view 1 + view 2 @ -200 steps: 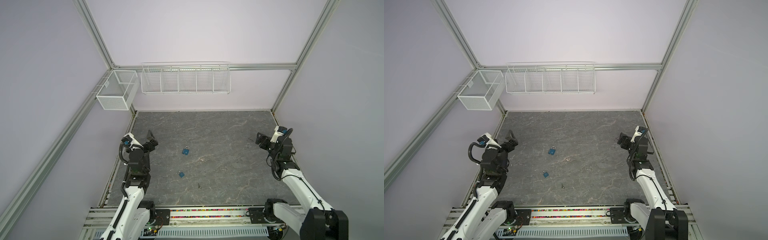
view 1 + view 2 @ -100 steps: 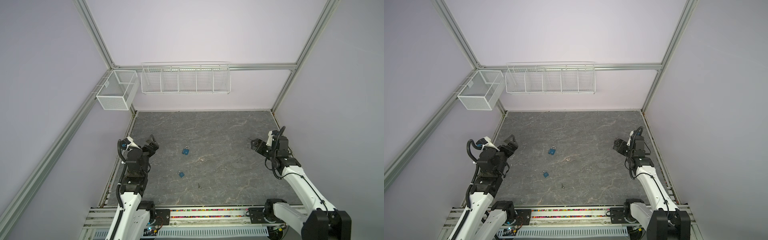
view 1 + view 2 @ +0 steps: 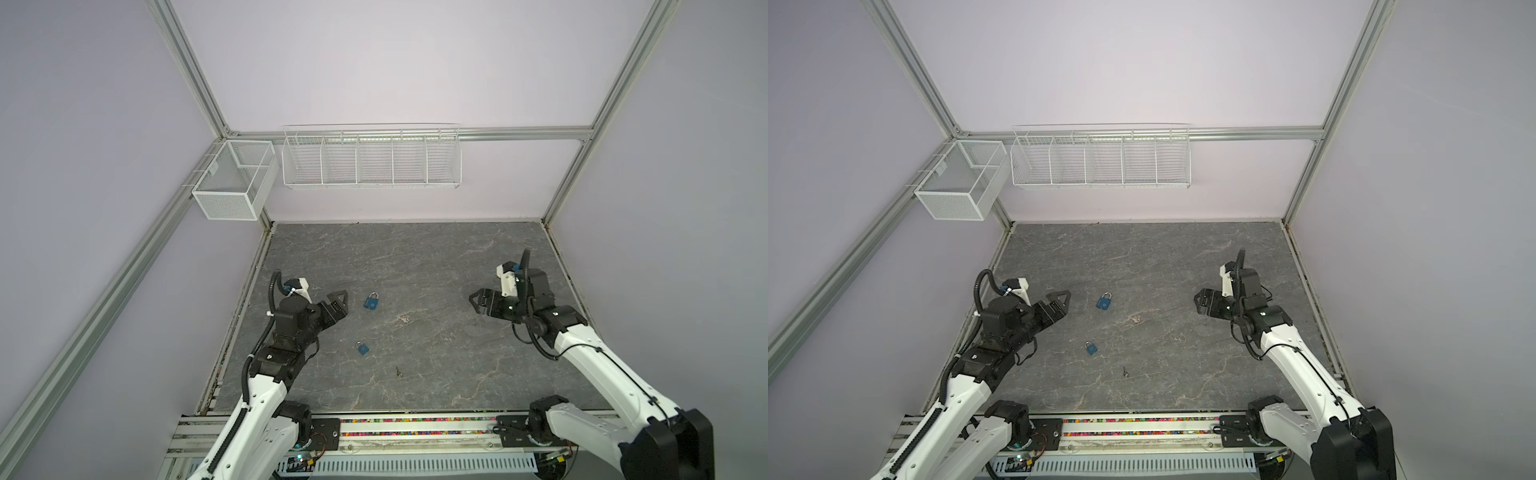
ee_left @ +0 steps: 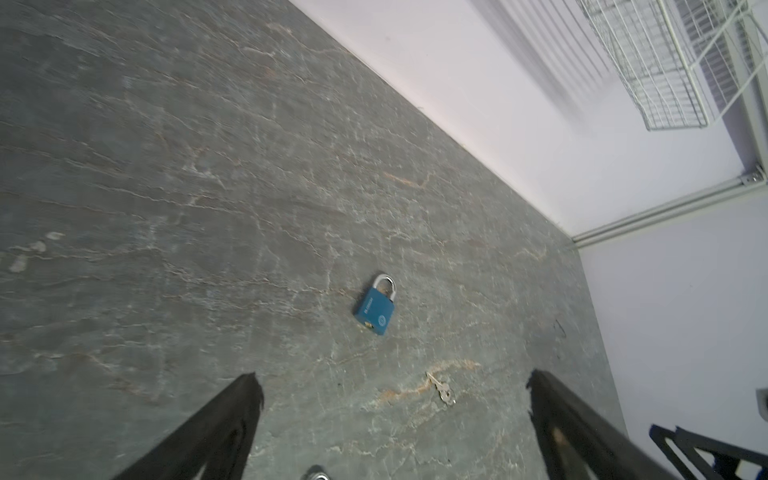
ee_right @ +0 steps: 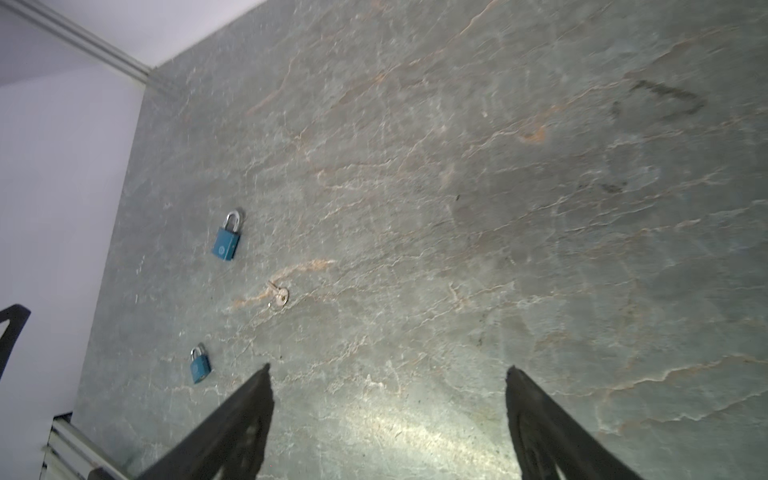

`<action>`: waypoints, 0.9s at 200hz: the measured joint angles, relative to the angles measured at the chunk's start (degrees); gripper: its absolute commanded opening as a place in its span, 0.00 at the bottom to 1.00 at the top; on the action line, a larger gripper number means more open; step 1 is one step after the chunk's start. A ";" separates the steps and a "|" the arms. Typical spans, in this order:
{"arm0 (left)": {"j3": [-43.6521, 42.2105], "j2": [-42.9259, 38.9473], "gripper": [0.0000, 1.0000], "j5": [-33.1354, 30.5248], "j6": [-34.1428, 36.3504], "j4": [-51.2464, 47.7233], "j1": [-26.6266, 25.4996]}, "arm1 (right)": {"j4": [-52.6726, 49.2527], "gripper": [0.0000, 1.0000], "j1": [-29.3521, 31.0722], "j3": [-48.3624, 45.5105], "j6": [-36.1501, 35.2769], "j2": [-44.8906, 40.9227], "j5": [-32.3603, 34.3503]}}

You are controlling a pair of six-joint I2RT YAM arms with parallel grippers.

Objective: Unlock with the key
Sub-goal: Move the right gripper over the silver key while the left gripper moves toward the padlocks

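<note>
A robot test cell, probably in a lab, is indicated by plain walls [image 3: 395,62] framed in aluminium profiles [image 3: 189,70], hung wire baskets [image 3: 371,166] and a stone-patterned tabletop [image 3: 415,266].

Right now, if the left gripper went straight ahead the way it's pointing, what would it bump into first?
Probably the bigger blue padlock: it lies almost dead ahead of the open left gripper. It might touch the table first; height is unclear.

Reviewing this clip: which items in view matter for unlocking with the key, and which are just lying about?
For the job: larger blue padlock; smaller blue padlock; silver key mid-table; second key nearer the robot's base.
Just there: wire rack; mesh basket, both on the walls.
</note>
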 measured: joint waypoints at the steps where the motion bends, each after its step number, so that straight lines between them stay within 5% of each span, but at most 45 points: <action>1: 0.00 0.00 1.00 0.00 -0.07 -0.02 -0.17 | -0.15 0.88 0.37 0.22 0.00 0.24 0.11; 87: -5.18 -0.55 1.00 -8.50 -6.47 3.30 -16.15 | -3.93 0.89 21.38 8.28 5.29 13.97 9.20; 180: -5.31 6.12 1.00 -13.38 -9.57 8.85 -21.68 | -2.95 0.99 32.30 17.88 13.86 29.31 19.04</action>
